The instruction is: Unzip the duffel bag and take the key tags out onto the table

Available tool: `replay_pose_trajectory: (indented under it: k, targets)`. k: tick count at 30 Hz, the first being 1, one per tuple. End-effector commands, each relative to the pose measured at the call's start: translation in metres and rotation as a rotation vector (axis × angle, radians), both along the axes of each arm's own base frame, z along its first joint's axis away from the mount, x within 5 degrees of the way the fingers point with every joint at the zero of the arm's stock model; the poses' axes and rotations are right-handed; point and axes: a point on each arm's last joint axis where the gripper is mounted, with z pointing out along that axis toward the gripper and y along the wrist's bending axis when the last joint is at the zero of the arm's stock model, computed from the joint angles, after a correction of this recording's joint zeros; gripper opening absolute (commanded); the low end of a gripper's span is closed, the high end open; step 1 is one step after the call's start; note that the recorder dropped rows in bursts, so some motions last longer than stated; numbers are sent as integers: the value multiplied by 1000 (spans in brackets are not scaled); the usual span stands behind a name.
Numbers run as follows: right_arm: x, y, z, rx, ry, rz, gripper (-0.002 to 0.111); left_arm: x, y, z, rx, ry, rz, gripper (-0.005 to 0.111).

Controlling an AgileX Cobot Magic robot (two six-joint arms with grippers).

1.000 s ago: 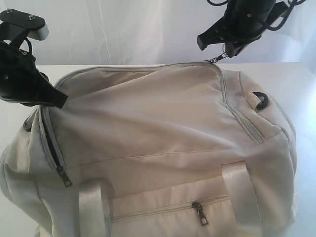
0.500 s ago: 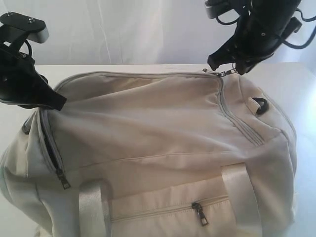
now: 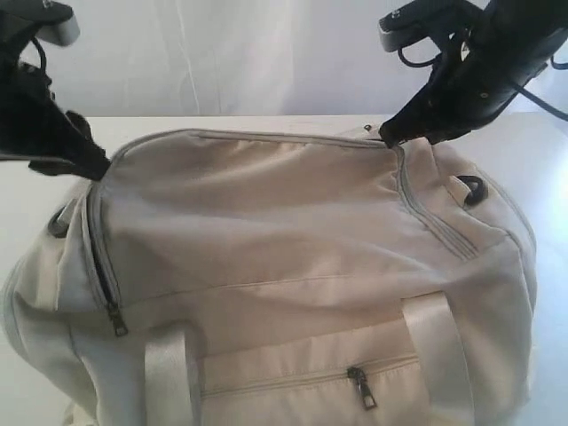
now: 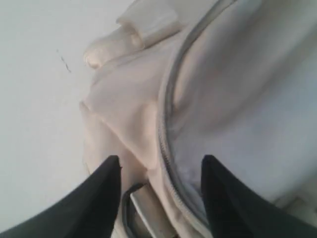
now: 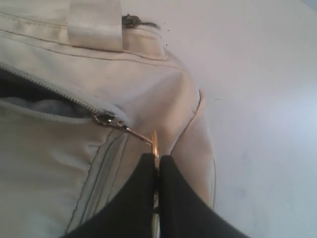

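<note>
The cream duffel bag (image 3: 293, 231) fills most of the white table (image 3: 550, 160). At the bag's far right corner my right gripper (image 3: 391, 137) is shut on the main zipper's metal pull (image 5: 154, 143). The slider (image 5: 104, 119) sits just behind the pull, and beyond it the unzipped gap shows dark lining (image 5: 20, 88). My left gripper (image 3: 92, 165) hangs open over the bag's left end. Its black fingers (image 4: 110, 171) stand either side of the grey zipper seam (image 4: 166, 148), with a dark strap ring (image 4: 130, 194) between them, and grip nothing. The key tags are hidden.
Two pale webbing handles (image 3: 169, 373) (image 3: 437, 348) run down the near side around a zipped side pocket (image 3: 359, 387). An end zipper pull (image 3: 116, 321) hangs at the left, and a dark ring (image 3: 469, 188) sits at the right end. A white backdrop stands behind the table.
The left gripper has opened, let go of the bag's fabric and risen a little. The right gripper has carried the zipper pull down and rightward, and the bag's top has settled lower.
</note>
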Motion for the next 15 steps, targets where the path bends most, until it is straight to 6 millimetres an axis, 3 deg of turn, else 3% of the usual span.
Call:
replay_pose_trajectory:
  k: [1,5,10,15]
  targets:
    - [-2,-1,2,24,-38,31,0,5,-24,36,-164,-53,-220,60]
    - [-2,2,7,55,-67,50,0,20,-57,39,-209,-138,-426,60]
    - [-12,1,23,63,-112,63,0,43,-108,9,-130,-257,-590,60]
    - [-26,-2,45,77,-177,64,0,63,-148,-19,-76,-389,-604,60]
